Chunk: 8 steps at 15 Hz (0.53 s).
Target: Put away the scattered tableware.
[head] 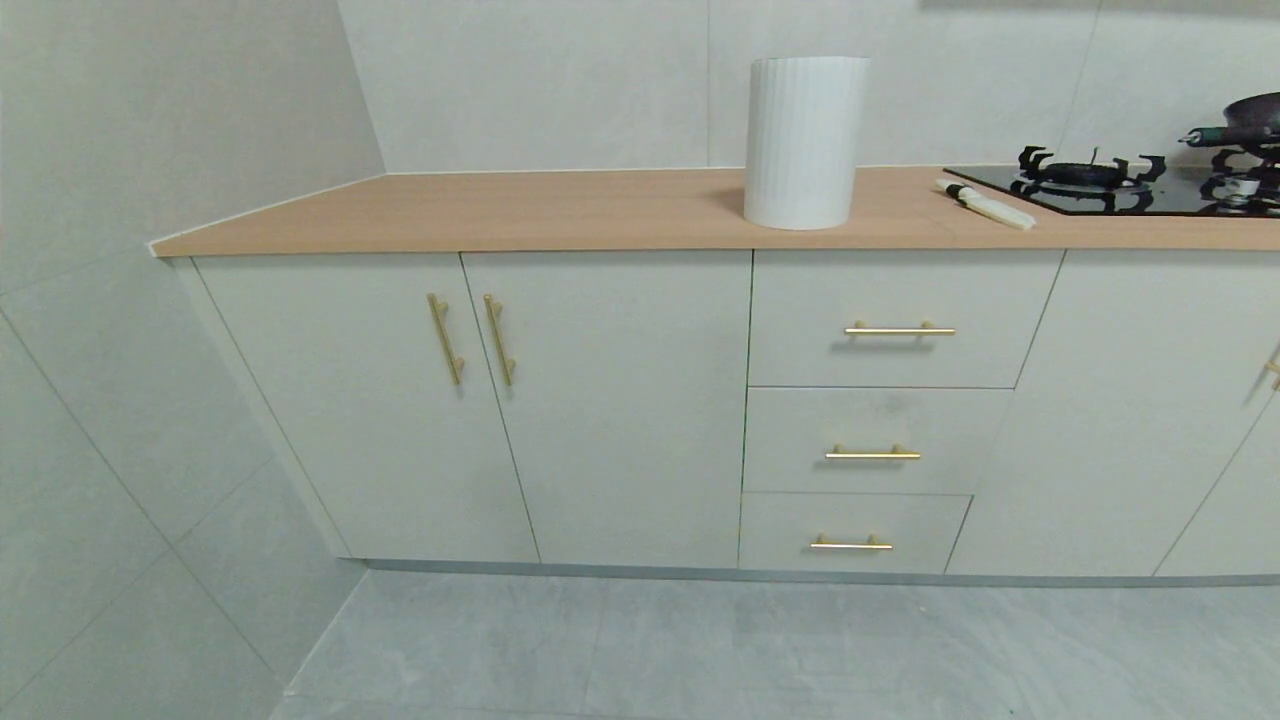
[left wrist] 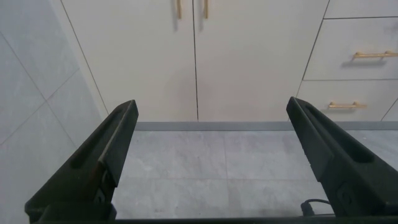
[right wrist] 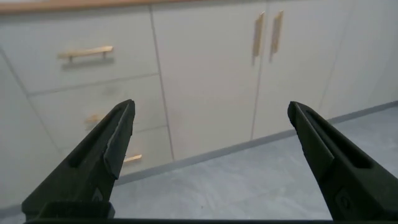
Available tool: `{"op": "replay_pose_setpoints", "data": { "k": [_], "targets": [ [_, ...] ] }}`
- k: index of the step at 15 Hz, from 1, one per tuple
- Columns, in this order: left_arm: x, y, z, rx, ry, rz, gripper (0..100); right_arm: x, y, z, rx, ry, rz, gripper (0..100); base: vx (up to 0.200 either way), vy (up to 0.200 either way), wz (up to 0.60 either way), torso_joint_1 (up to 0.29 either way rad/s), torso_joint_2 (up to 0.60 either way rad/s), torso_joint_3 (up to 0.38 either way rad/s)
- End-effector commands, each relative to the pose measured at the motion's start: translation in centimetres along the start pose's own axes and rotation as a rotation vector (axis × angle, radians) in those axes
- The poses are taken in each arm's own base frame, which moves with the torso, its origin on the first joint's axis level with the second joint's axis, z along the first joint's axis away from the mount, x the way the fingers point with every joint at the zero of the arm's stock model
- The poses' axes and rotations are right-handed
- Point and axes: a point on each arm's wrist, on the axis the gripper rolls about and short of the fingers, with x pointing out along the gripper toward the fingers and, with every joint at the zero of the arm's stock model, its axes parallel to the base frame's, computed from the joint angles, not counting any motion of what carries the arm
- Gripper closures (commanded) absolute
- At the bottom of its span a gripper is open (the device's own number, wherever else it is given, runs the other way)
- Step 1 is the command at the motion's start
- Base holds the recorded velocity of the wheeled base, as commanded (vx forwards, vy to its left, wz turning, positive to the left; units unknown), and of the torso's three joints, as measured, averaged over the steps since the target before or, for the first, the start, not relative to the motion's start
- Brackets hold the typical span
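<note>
1. Left gripper (left wrist: 211,163): the L wrist view shows both black fingers (left wrist: 102,163) spread wide apart with nothing between them. It hangs low over the grey tiled floor (left wrist: 205,168), facing the pale double cabinet doors (left wrist: 196,56).

2. Right gripper (right wrist: 211,163): jaws likewise wide apart, holding nothing. It points at the pale double cabinet doors to the right of the drawers, with brass bar handles (right wrist: 87,68).

3. Task item: in the head view, find the slim cream-coloured utensil with a dark band (head: 985,204). It lies flat and at an angle on the light wooden worktop (head: 560,210), just beside the front-left corner of the black glass gas hob (head: 1100,190). You cannot tell the exact utensil type.

4. Ref. objects: a tall white ribbed cylindrical container (head: 803,140) stands upright on the worktop above the drawer stack, near the utensil but apart from it. A dark pan (head: 1255,108) sits on the hob at the far right.
</note>
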Motion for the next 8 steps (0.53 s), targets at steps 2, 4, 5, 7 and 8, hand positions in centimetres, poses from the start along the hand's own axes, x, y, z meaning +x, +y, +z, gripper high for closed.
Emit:
{"op": "replay_pose_setpoints", "data": {
  "k": [2, 4, 5, 7, 8],
  "targets": [
    [0.00, 0.00, 0.00, 0.000, 0.000, 0.000, 0, 1.51, 0.94, -4.09, 0.003, -0.006, 0.145, 0, 0.000, 0.000, 0.00, 0.000, 0.00, 0.000],
    [0.00, 0.00, 0.00, 0.002, 0.000, 0.000, 0, 1.47, 1.00, -4.93, -0.010, 0.079, 0.171, 0, 0.000, 0.000, 0.00, 0.000, 0.00, 0.000],
    [0.00, 0.00, 0.00, 0.002, 0.000, -0.001, 0, 1.48, 1.03, -4.85, 0.019, 0.071, 0.179, 0, 0.000, 0.000, 0.00, 0.000, 0.00, 0.000],
    [0.00, 0.00, 0.00, 0.000, 0.000, 0.000, 0, 1.48, 1.07, -4.85, 0.027, 0.072, 0.197, 0, 0.000, 0.000, 0.00, 0.000, 0.00, 0.000],
    [0.00, 0.00, 0.00, 0.000, 0.000, 0.000, 0, 1.46, 1.11, -4.90, 0.030, 0.077, 0.218, 0, 0.000, 0.000, 0.00, 0.000, 0.00, 0.000]
  ]
}}
